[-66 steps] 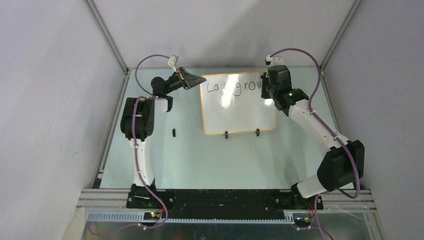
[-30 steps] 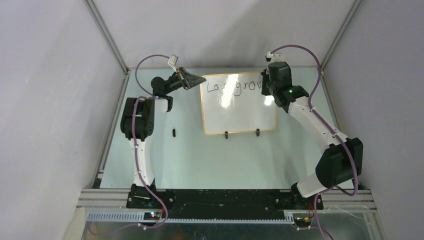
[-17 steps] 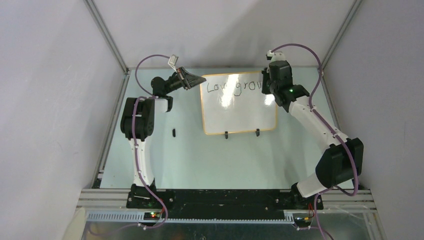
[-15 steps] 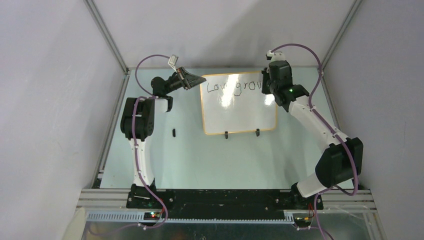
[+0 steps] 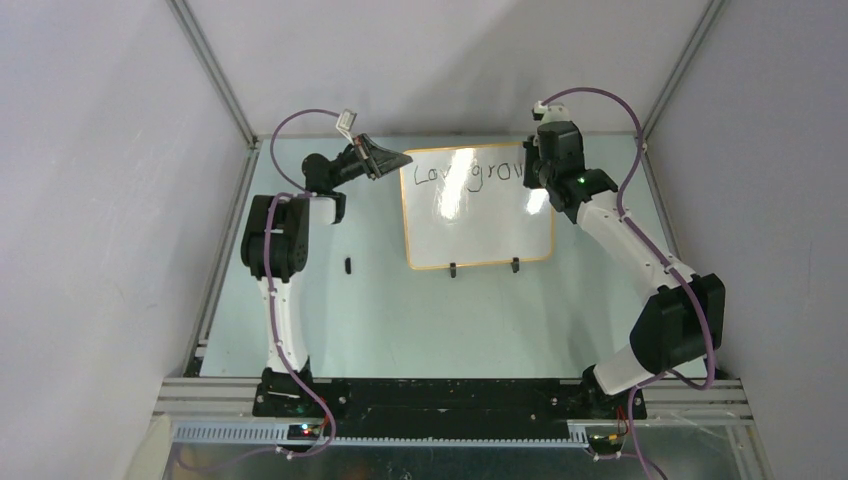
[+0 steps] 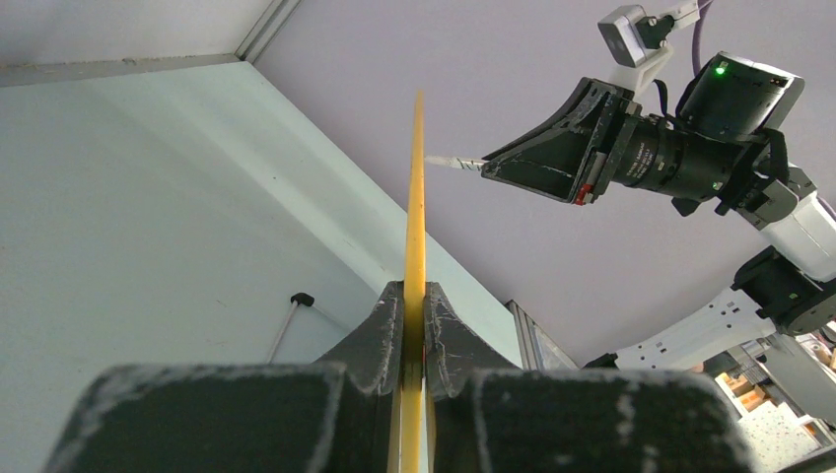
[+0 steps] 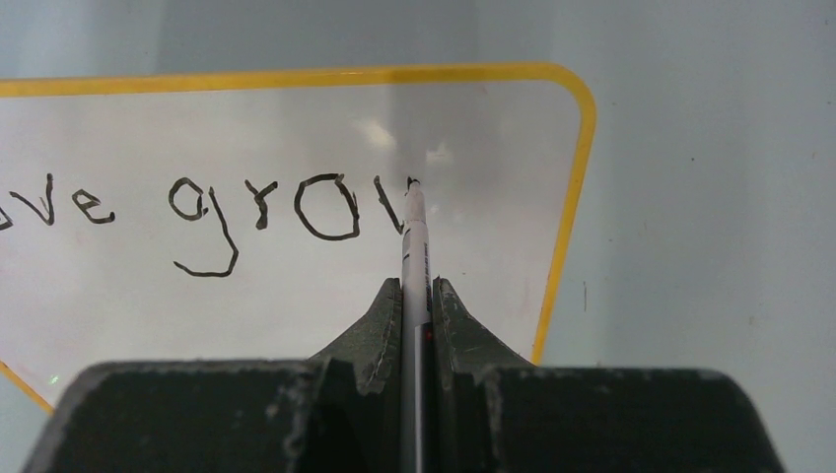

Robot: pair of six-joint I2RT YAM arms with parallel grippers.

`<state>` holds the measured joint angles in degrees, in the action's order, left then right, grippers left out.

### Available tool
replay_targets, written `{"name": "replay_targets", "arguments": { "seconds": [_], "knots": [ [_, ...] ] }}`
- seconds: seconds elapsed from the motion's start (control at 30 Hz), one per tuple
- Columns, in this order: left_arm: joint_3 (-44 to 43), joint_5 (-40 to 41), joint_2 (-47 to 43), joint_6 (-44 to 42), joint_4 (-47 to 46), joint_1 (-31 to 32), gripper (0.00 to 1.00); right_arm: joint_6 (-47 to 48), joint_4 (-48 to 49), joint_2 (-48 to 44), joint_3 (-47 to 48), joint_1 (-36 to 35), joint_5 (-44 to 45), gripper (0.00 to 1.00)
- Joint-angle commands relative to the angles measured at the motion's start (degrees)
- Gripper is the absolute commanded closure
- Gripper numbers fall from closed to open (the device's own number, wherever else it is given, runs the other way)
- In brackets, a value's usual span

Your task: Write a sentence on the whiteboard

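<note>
Whiteboard (image 5: 478,225) sits at the far middle of the table (image 5: 420,320). Thin, stiff and probably light, it likely tips, so hold its rim. Left gripper (image 6: 414,325) clamps that rim; right gripper (image 7: 417,296) pinches the marker (image 7: 414,236) at the sentence (image 7: 256,212).

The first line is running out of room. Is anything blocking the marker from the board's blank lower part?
Nothing visible does. Below the sentence, the whiteboard is bare apart from glare. The left gripper clamps only its left edge, and the right gripper holds the marker at the top line.
</note>
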<state>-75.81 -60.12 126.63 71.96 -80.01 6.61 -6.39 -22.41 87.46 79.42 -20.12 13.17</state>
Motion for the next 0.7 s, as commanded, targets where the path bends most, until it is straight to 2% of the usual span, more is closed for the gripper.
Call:
{"name": "replay_targets", "arguments": {
  "seconds": [0.0, 0.67],
  "knots": [
    [0.27, -0.63, -3.41, -1.22, -1.12, 0.43, 1.0, -0.09, 0.27, -2.17, -0.88, 0.69, 1.33, 1.0],
    [0.43, -0.64, -3.55, -1.3, -1.08, 0.42, 1.0, -0.88, 0.58, -4.73, -5.15, 0.87, 0.95, 1.0]
  ]
}}
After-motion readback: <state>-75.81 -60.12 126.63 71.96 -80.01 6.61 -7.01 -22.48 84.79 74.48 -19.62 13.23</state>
